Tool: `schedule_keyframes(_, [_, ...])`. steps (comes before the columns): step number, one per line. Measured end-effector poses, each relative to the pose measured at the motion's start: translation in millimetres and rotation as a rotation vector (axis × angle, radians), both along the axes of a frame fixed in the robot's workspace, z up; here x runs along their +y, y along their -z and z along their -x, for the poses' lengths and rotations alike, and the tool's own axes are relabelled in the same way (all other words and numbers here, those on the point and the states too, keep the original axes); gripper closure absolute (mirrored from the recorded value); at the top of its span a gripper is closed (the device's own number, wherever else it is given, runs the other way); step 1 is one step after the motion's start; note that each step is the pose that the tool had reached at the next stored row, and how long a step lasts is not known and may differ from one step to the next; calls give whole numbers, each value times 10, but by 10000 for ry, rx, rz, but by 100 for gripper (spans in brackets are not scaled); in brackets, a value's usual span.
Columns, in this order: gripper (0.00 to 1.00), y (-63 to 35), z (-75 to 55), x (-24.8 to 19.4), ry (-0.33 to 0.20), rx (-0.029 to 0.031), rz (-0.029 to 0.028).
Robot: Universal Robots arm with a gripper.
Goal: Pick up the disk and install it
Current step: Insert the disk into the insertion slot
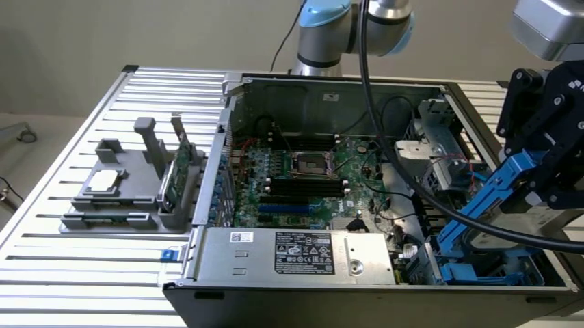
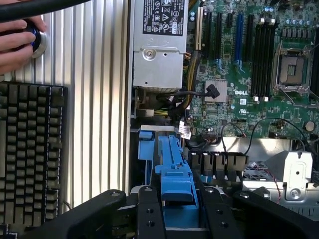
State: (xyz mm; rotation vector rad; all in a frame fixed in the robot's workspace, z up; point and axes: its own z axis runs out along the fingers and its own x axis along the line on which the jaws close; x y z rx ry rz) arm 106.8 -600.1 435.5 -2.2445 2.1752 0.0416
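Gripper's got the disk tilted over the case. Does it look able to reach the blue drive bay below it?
Probably yes. The gripper holds the disk right over the blue drive bay, whose top looks open. The thick black cable draped across that corner may snag.

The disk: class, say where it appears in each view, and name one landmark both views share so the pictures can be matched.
Exterior view: the disk hangs tilted at that view's right, over the near right corner of the open computer case, gripped by the black jaws.
Wrist view: the disk sits between the jaws, beside the motherboard.
Shared landmark: the silver power supply.
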Motion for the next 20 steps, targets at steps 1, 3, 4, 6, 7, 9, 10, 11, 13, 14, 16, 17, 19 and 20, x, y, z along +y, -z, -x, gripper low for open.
schedule_keyframes(1, [67, 0, 2, 0, 0, -10, 2])
schedule_keyframes(3, [67, 0, 4, 0, -2, -11, 3])
schedule_keyframes(4, [67, 1, 7, 1, -1, -12, 2])
schedule_keyframes(6, [67, 1, 15, 0, 1, -12, 2])
schedule_keyframes(7, [67, 1, 18, 0, 0, -12, 2])
schedule_keyframes(9, [67, 1, 26, -1, 0, -21, 3])
schedule_keyframes(10, [67, 3, 32, -2, 0, -36, 1])
schedule_keyframes(11, [67, 4, 37, -2, -1, -57, 0])
schedule_keyframes(13, [67, 9, 48, -3, 0, -126, 3])
schedule_keyframes(14, [67, 14, 55, -3, 0, -176, 3])
schedule_keyframes(16, [67, 24, 79, -3, 1, -271, 2])
schedule_keyframes(17, [67, 29, 91, -3, 3, -294, 2])
schedule_keyframes(19, [67, 37, 111, -3, 6, -314, 1])
schedule_keyframes(20, [67, 41, 121, -3, 10, -323, 2])
